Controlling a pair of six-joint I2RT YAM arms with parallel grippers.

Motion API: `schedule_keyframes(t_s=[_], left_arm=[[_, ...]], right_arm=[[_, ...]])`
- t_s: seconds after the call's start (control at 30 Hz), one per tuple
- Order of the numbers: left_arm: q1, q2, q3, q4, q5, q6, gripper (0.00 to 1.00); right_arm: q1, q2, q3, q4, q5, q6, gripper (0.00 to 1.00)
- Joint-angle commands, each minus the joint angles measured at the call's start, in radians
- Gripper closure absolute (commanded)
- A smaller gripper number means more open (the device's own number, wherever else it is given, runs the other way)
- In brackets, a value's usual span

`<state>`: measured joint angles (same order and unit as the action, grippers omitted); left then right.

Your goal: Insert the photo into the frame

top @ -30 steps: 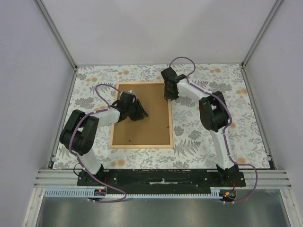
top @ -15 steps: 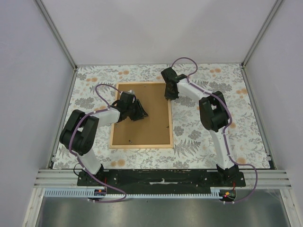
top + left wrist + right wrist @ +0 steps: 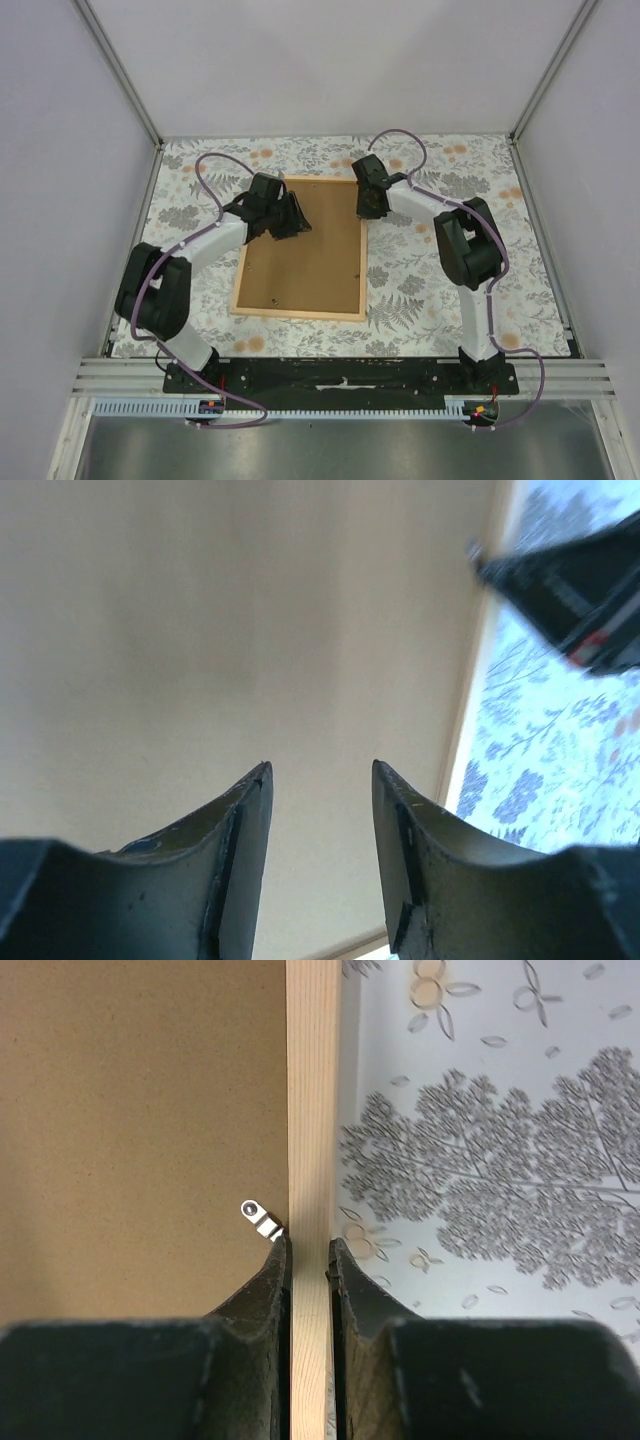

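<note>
Describer: Both arms have moved compared with a second ago. The left gripper [image 3: 318, 768] now sits further up the table, over the far left part of the brown backing board [image 3: 310, 255]. The right gripper [image 3: 309, 1243] has slid a little to the right and nearer. The far end of the frame [image 3: 300, 314] has swung slightly to the right with it, so the frame now lies a touch askew.

Listener: Where is the frame, and who has hold of it?

Describer: It lies flat, back side up, on the floral tablecloth [image 3: 440, 280], with the board filling it. The right fingers are pinched tight across its right-hand wooden rail, near the far corner and just beside a small metal clip [image 3: 258, 1216]. The left jaws stand moderately apart above the board, with nothing between them.

Listener: And the photo?

Describer: No view shows it. It may lie under the board, but that cannot be told.

Listener: How would these things handle?

Describer: The frame looks light and stiff, though thin enough to twist at its corners. It is probably best gripped across a rail, as the right gripper does, and slid rather than lifted by one side. A paper print would likely be limp and easy to crease, so it should be taken by an edge.
</note>
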<state>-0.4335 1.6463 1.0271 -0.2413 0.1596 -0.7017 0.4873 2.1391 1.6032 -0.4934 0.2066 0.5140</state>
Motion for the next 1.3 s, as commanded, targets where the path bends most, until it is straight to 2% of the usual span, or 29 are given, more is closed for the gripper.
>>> schedule_keyframes(t_s=[0.0, 0.23, 0.43, 0.83, 1.27], left_arm=[[0.015, -0.075, 0.149, -0.145, -0.153, 0.161, 0.47], [0.058, 0.045, 0.274, -0.298, -0.334, 0.372, 0.36], [0.071, 0.147, 0.3, -0.317, -0.322, 0.444, 0.29], [0.098, 0.296, 0.404, -0.319, -0.318, 0.458, 0.31], [0.144, 0.389, 0.432, -0.273, -0.299, 0.432, 0.36]], right_arm=[[-0.035, -0.067, -0.123, -0.043, -0.009, -0.095, 1.0], [-0.064, -0.166, -0.253, -0.013, -0.038, -0.201, 1.0], [-0.085, -0.194, -0.319, 0.019, -0.084, -0.25, 1.0], [-0.093, -0.223, -0.345, 0.027, -0.116, -0.253, 1.0], [-0.095, -0.222, -0.347, 0.027, -0.144, -0.238, 1.0]])
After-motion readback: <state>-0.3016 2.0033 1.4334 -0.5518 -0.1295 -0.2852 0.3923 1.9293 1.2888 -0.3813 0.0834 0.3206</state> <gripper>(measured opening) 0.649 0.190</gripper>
